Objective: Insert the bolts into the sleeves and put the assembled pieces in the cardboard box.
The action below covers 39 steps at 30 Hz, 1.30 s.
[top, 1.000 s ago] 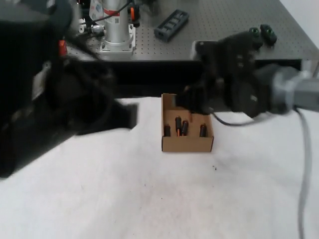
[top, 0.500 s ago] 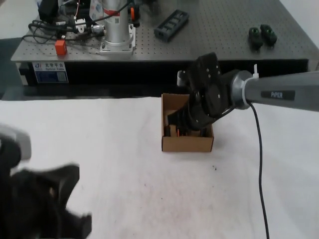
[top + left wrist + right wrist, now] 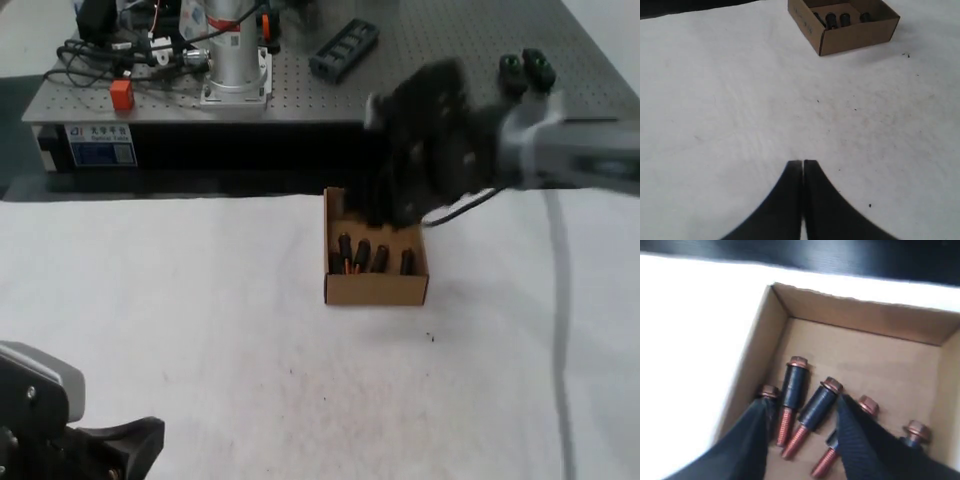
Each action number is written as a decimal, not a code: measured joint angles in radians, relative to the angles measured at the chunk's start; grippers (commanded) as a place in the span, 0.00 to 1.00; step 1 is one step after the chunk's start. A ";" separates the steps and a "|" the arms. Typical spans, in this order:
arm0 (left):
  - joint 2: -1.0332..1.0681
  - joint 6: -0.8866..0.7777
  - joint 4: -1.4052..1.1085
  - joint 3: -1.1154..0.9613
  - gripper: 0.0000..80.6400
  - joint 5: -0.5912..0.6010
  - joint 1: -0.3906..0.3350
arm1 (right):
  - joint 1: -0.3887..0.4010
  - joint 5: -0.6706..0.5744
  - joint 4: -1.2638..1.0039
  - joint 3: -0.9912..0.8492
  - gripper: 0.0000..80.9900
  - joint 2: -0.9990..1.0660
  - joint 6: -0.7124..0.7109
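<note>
The cardboard box point(image 3: 375, 288) stands mid-bench on the white cloth. Inside it lie several copper bolts in black sleeves point(image 3: 362, 252). In the right wrist view my right gripper point(image 3: 804, 401) hangs open just above the box point(image 3: 850, 315), its fingers point(image 3: 747, 440) straddling several assembled pieces point(image 3: 817, 405) without touching them; another piece point(image 3: 794, 382) lies beside them. The right arm point(image 3: 430, 150) is blurred above the box's far side. My left gripper point(image 3: 803, 163) is shut and empty over bare cloth, with the box point(image 3: 855, 37) far ahead. The left arm point(image 3: 60, 435) sits at the near left corner.
Behind the cloth is a perforated metal bench point(image 3: 420, 60) with a metal post point(image 3: 235, 50), a black tray point(image 3: 343, 48), cables and an orange block point(image 3: 121, 94). White cloth point(image 3: 250, 350) spreads wide around the box.
The left arm has pulled back from the left middle to the near left corner. The right arm dipped into the box, then rose above it, empty.
</note>
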 measured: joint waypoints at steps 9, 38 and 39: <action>0.000 0.008 -0.019 0.061 0.01 0.134 0.000 | 0.001 -0.014 -0.080 0.526 0.38 -0.653 -0.004; -0.324 -0.031 -0.070 0.265 0.01 0.151 0.000 | 0.001 -0.066 0.137 1.244 0.20 -1.562 0.095; -0.346 -0.031 -0.046 0.265 0.01 0.151 0.000 | 0.001 -0.063 0.135 1.245 0.20 -1.562 0.100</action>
